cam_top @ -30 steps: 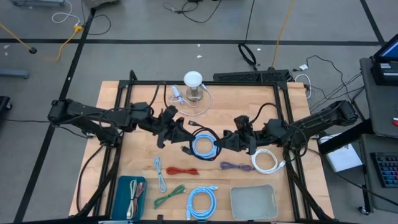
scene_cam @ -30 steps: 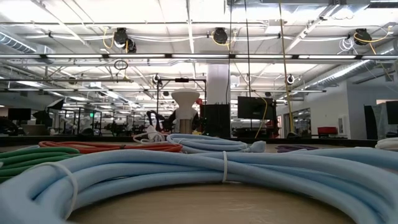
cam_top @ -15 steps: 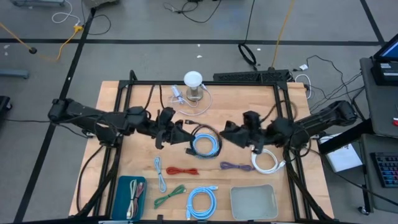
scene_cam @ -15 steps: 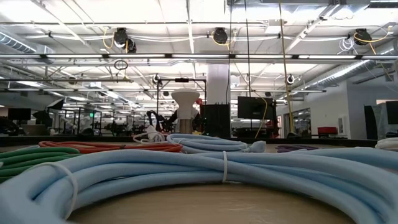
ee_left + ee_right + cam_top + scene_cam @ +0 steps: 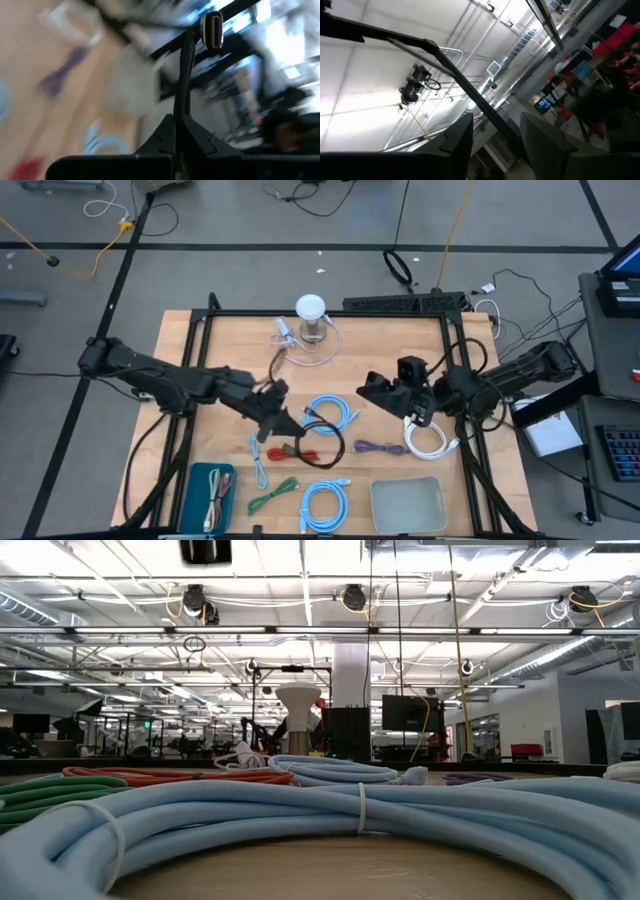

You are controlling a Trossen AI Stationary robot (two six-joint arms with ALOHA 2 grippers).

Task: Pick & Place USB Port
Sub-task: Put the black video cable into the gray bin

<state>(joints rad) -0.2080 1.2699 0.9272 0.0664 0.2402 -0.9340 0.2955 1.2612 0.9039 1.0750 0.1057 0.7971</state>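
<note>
A black USB cable [image 5: 330, 442] hangs in a loose loop above the wooden table, over the red cable [image 5: 292, 453]. Its plug end [image 5: 212, 29] sticks out past my left gripper [image 5: 281, 418], which is shut on it just left of the light blue coil [image 5: 331, 412]. My right gripper [image 5: 374, 389] stands open right of that coil with nothing between its fingers [image 5: 540, 145], tipped up so its wrist view shows the ceiling. My left gripper pinches the black cable [image 5: 181, 107] between its two fingers, a short way behind the USB plug. The plug and a stretch of cable stick out beyond the fingertips. The fingers reach in from the table's left, slanting toward the near edge. The rest of the cable hangs slack in the air.
A white stand [image 5: 311, 314] with a white cable stands at the back. Near the front lie a purple cable [image 5: 378, 447], a white coil [image 5: 430, 442], a green cable [image 5: 273, 496], another blue coil [image 5: 325, 505], a teal tray [image 5: 200, 480] and a grey tray [image 5: 408, 505].
My right gripper has let go at the blue coil, opened, drawn back toward the table's right edge and tipped up. My left gripper has gone toward the near edge, pulling the black cable off the blue coil; its loop now hangs in the air over the red cable.
</note>
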